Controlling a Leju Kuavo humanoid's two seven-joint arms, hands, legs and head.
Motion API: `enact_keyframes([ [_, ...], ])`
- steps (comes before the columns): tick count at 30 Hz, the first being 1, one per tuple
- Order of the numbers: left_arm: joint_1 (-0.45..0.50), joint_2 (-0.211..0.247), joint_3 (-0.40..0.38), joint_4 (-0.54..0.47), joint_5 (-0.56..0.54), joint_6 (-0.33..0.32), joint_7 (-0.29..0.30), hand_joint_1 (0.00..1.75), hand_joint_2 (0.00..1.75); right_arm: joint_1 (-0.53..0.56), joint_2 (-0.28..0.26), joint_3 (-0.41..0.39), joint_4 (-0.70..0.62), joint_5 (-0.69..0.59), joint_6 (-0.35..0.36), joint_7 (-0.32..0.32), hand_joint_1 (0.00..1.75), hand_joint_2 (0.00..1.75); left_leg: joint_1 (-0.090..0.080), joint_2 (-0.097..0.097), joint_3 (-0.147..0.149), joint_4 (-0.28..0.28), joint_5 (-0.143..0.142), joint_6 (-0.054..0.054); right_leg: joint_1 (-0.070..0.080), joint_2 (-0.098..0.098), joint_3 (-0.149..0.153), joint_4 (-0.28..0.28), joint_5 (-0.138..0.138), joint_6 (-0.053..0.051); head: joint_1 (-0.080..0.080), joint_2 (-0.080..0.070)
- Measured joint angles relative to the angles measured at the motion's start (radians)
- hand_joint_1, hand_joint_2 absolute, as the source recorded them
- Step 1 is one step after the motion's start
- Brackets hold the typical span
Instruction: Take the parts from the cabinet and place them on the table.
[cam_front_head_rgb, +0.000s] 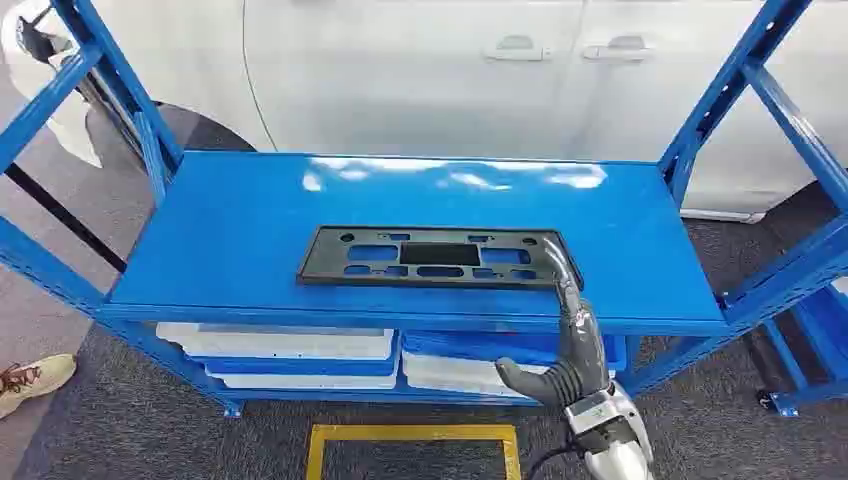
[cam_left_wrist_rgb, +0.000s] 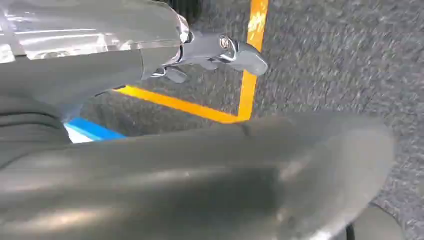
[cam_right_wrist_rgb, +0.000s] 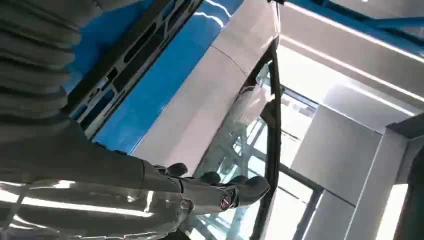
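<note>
Right hand reaches forward, fingers extended, thumb out sideways; left hand hangs low.

Bare blue shelf surrounds the black part; slanted frame struts hem both ends.

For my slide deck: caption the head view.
Right hand reaches its fingers to the black slotted plate lying on the blue rack shelf.

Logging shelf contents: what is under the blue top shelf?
Under the blue top shelf, white trays sit stacked with blue ones. The shelf covers their insides, so any contents are hidden.
</note>
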Motion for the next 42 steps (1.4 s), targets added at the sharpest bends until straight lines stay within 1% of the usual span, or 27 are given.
enact_keyframes([
  [1,0.000,0.000,0.000,0.000,0.000,0.000,0.000,0.00,0.00,0.000,0.000,0.000,0.001,0.000,0.000,0.000,0.00,0.00,0.000,0.000,0.001,0.000,-0.001,0.000,0.000,0.000,0.002,-0.005,0.004,0.000,0.000,0.000],
  [2,0.000,-0.001,0.000,0.000,0.000,0.000,0.000,0.00,0.00,-0.001,-0.001,0.002,0.004,0.003,-0.002,0.000,0.00,1.75,0.000,0.000,0.014,0.000,-0.011,-0.005,0.001,-0.002,0.026,-0.091,0.071,-0.008,0.000,0.000],
  [3,0.001,-0.002,0.000,0.000,0.000,0.002,0.000,0.00,0.00,-0.002,-0.003,0.004,0.010,0.019,-0.010,0.001,0.00,1.75,-0.002,-0.001,0.021,0.002,-0.017,-0.011,0.006,-0.004,0.027,-0.104,0.057,-0.014,0.000,0.000],
  [4,0.002,-0.001,0.000,0.000,0.000,0.013,0.017,0.00,0.00,-0.022,-0.004,0.031,0.039,0.157,-0.068,0.019,0.00,1.75,-0.006,0.003,0.023,0.009,-0.027,-0.033,0.010,-0.002,0.028,-0.121,0.056,-0.037,0.000,0.000],
  [5,0.001,0.000,0.000,0.001,0.000,0.024,0.030,0.00,0.00,-0.076,0.000,0.085,0.116,0.440,-0.237,0.054,0.00,1.75,0.003,0.002,-0.042,0.144,-0.100,-0.051,0.003,-0.001,0.048,-0.137,0.056,-0.052,0.000,0.000],
  [7,0.005,0.001,0.000,0.001,0.000,0.025,0.031,0.00,0.00,-0.102,0.004,0.118,0.174,0.601,-0.344,0.094,0.00,1.75,0.007,0.002,-0.125,0.282,-0.151,-0.060,0.005,-0.001,0.048,-0.136,0.052,-0.056,0.000,0.000],
  [8,0.010,0.003,0.000,0.001,0.000,0.027,0.035,0.00,0.00,-0.118,0.006,0.139,0.210,0.687,-0.394,0.117,0.00,1.75,0.008,0.002,-0.152,0.312,-0.149,-0.063,0.004,0.000,0.049,-0.135,0.051,-0.056,0.000,0.000],
  [9,0.012,0.003,0.000,0.001,0.000,0.031,0.038,0.00,0.00,-0.134,0.008,0.158,0.242,0.752,-0.425,0.139,0.00,1.75,0.010,0.002,-0.153,0.292,-0.123,-0.064,0.004,0.001,0.051,-0.135,0.049,-0.055,0.000,0.000],
  [10,0.012,0.006,0.000,0.001,0.000,0.033,0.039,0.00,0.00,-0.155,0.011,0.183,0.280,0.817,-0.453,0.165,0.00,1.75,0.011,0.002,-0.132,0.225,-0.073,-0.064,0.004,0.003,0.054,-0.134,0.047,-0.054,0.000,0.000],
  [12,0.011,0.006,0.000,0.001,0.000,0.033,0.039,0.00,0.00,-0.194,0.018,0.228,0.344,0.920,-0.486,0.211,0.00,1.75,0.012,0.002,-0.066,0.056,0.029,-0.057,0.003,0.004,0.063,-0.132,0.042,-0.048,0.000,0.000],
  [14,0.007,0.008,0.000,0.001,0.000,0.033,0.037,0.00,0.00,-0.223,0.022,0.273,0.410,0.996,-0.502,0.247,0.00,1.75,0.004,0.003,-0.057,0.017,-0.007,-0.044,0.008,0.003,0.060,-0.130,0.040,-0.037,0.000,0.000],
  [15,0.009,0.008,0.000,0.001,0.000,0.032,0.036,0.00,0.00,-0.232,0.022,0.289,0.434,1.022,-0.503,0.259,0.00,1.75,0.003,0.002,-0.054,0.018,0.021,-0.036,0.009,0.002,0.060,-0.130,0.038,-0.030,0.000,0.000],
  [18,0.012,0.008,0.000,0.001,0.000,0.032,0.032,0.00,0.00,-0.249,0.023,0.313,0.483,1.074,-0.505,0.266,0.00,1.75,0.012,0.003,-0.050,0.005,0.037,-0.017,0.006,0.000,0.062,-0.125,0.030,-0.013,0.000,0.000],
  [20,0.009,0.008,0.000,0.001,0.000,0.029,0.030,0.00,0.00,-0.273,0.025,0.322,0.517,1.092,-0.507,0.272,0.00,1.75,0.010,0.005,-0.051,0.002,0.039,-0.008,0.005,-0.002,0.019,-0.031,-0.035,-0.007,0.000,0.000],
  [22,0.010,0.009,0.000,0.001,0.000,0.028,0.030,0.00,0.00,-0.287,0.031,0.331,0.559,1.099,-0.507,0.277,0.00,1.75,0.007,0.006,-0.053,0.003,0.038,-0.006,0.004,-0.003,-0.058,0.134,-0.105,-0.002,0.000,0.000],
  [23,0.010,0.009,0.000,0.001,0.000,0.027,0.030,0.00,0.00,-0.289,0.032,0.333,0.570,1.101,-0.507,0.278,0.00,1.75,0.006,0.006,-0.054,0.003,0.038,-0.006,0.004,-0.003,-0.075,0.170,-0.111,-0.001,0.000,0.000],
  [24,0.010,0.009,0.000,0.001,0.000,0.027,0.030,0.00,0.00,-0.294,0.036,0.337,0.588,1.102,-0.507,0.278,0.00,1.75,0.006,0.005,-0.053,0.003,0.038,-0.006,0.004,-0.003,-0.076,0.168,-0.092,-0.002,0.000,0.000],
  [25,0.010,0.009,0.000,0.001,0.000,0.027,0.030,0.00,0.00,-0.302,0.039,0.339,0.601,1.102,-0.507,0.279,0.00,1.75,0.006,0.004,-0.052,0.004,0.038,-0.007,0.004,-0.003,-0.051,0.116,-0.054,-0.004,0.000,0.000],
  [27,0.010,0.008,0.000,0.001,0.000,0.027,0.030,0.00,0.00,-0.325,0.049,0.342,0.627,1.098,-0.507,0.280,0.00,1.75,0.004,0.003,-0.047,0.004,0.036,-0.010,0.005,-0.003,0.033,-0.057,0.033,-0.016,0.000,0.000],
  [29,0.009,0.008,0.000,0.002,0.000,0.027,0.029,0.00,0.00,-0.355,0.065,0.347,0.658,1.087,-0.507,0.283,0.00,1.75,-0.005,0.004,-0.053,0.012,0.031,-0.018,0.012,-0.004,0.065,-0.138,0.037,-0.028,0.000,0.000],
  [32,0.009,0.008,0.000,0.002,0.000,0.028,0.028,0.00,0.00,-0.382,0.090,0.348,0.688,1.069,-0.508,0.277,0.00,1.75,0.000,0.005,-0.054,0.005,0.035,-0.033,0.013,-0.001,0.059,-0.135,0.040,-0.037,0.000,0.000],
  [34,0.009,0.011,0.000,0.002,0.000,0.027,0.026,0.00,0.00,-0.407,0.116,0.347,0.703,1.059,-0.509,0.270,0.00,1.75,0.002,0.004,-0.063,0.037,0.008,-0.046,0.004,-0.002,0.067,-0.147,0.046,-0.049,0.000,0.000],
  [37,0.010,0.010,0.000,0.002,0.000,0.027,0.023,0.00,0.00,-0.442,0.158,0.347,0.734,1.051,-0.509,0.262,0.00,1.75,0.009,0.004,-0.163,0.256,-0.099,-0.059,0.006,-0.002,0.067,-0.146,0.045,-0.053,0.000,0.000],
  [38,0.011,0.010,0.000,0.002,0.000,0.027,0.021,0.00,0.00,-0.450,0.169,0.347,0.747,1.051,-0.509,0.262,0.00,1.75,0.010,0.004,-0.189,0.309,-0.111,-0.062,0.006,-0.003,0.067,-0.145,0.045,-0.054,0.000,0.000],
  [39,0.012,0.010,0.000,0.002,0.000,0.026,0.019,0.00,0.00,-0.458,0.180,0.347,0.763,1.051,-0.509,0.262,0.00,1.75,0.011,0.004,-0.194,0.316,-0.098,-0.063,0.005,-0.003,0.068,-0.145,0.045,-0.054,0.000,0.000],
  [40,0.013,0.011,0.000,0.002,0.000,0.026,0.017,0.00,0.00,-0.467,0.190,0.347,0.777,1.051,-0.509,0.264,0.00,1.75,0.013,0.004,-0.178,0.277,-0.067,-0.064,0.005,-0.002,0.068,-0.144,0.044,-0.053,0.000,0.000],
  [42,0.010,0.011,0.000,0.002,0.000,0.024,0.015,0.00,0.00,-0.491,0.215,0.347,0.804,1.055,-0.509,0.274,0.00,1.75,0.016,0.004,-0.095,0.101,0.026,-0.062,0.003,0.000,0.069,-0.139,0.041,-0.049,0.000,0.000],
])
